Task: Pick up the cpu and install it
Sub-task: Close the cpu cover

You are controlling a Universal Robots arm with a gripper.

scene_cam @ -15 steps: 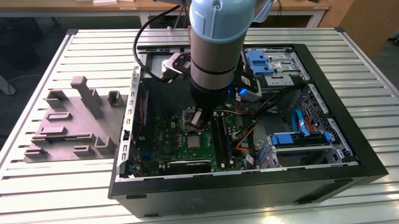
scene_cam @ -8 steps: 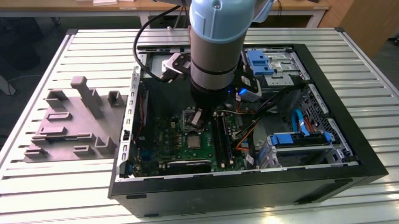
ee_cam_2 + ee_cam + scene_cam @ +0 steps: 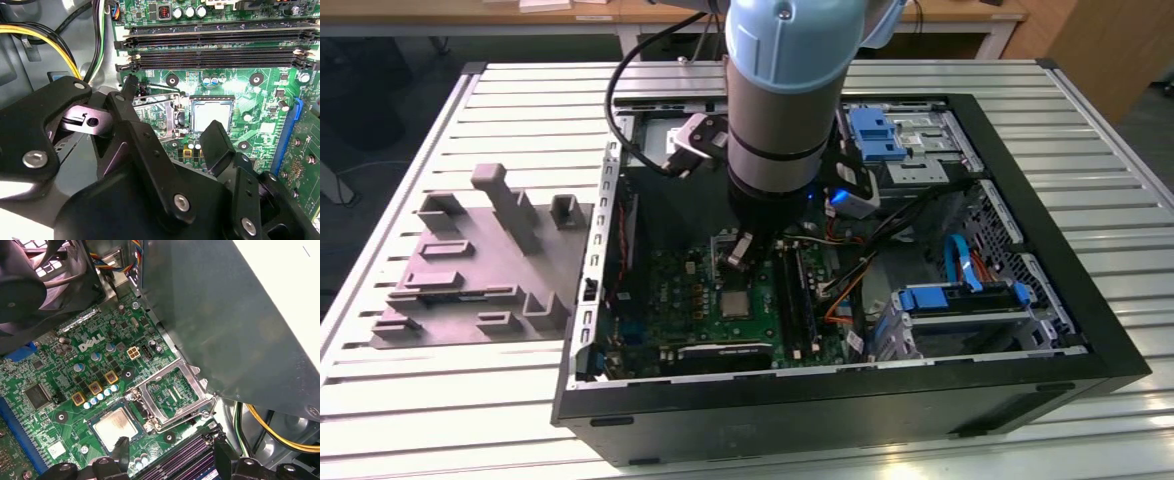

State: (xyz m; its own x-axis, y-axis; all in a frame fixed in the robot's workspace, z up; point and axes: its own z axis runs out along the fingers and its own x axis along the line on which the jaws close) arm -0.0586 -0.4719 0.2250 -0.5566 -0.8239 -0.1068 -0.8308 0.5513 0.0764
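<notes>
The cpu [image 3: 116, 427] is a small silvery square lying flat in the motherboard socket, also seen in the second wrist view [image 3: 212, 116] and the exterior view [image 3: 736, 303]. The socket's silver load frame [image 3: 172, 395] stands flipped open beside it. My gripper [image 3: 170, 452] hovers just above the board inside the open computer case [image 3: 1107, 330]. It is open, and nothing sits between its black fingertips [image 3: 120, 449]. In the second wrist view one finger [image 3: 218, 145] hangs close to the cpu's edge. From the exterior view, the gripper [image 3: 744, 250] is a little behind the cpu.
A grey moulded tray [image 3: 467, 260] lies on the slatted table at the exterior view's left. Memory slots [image 3: 215, 45] run next to the socket. Yellow and black cables [image 3: 55, 45], a black fan [image 3: 30, 285] and blue drive brackets [image 3: 961, 295] crowd the case.
</notes>
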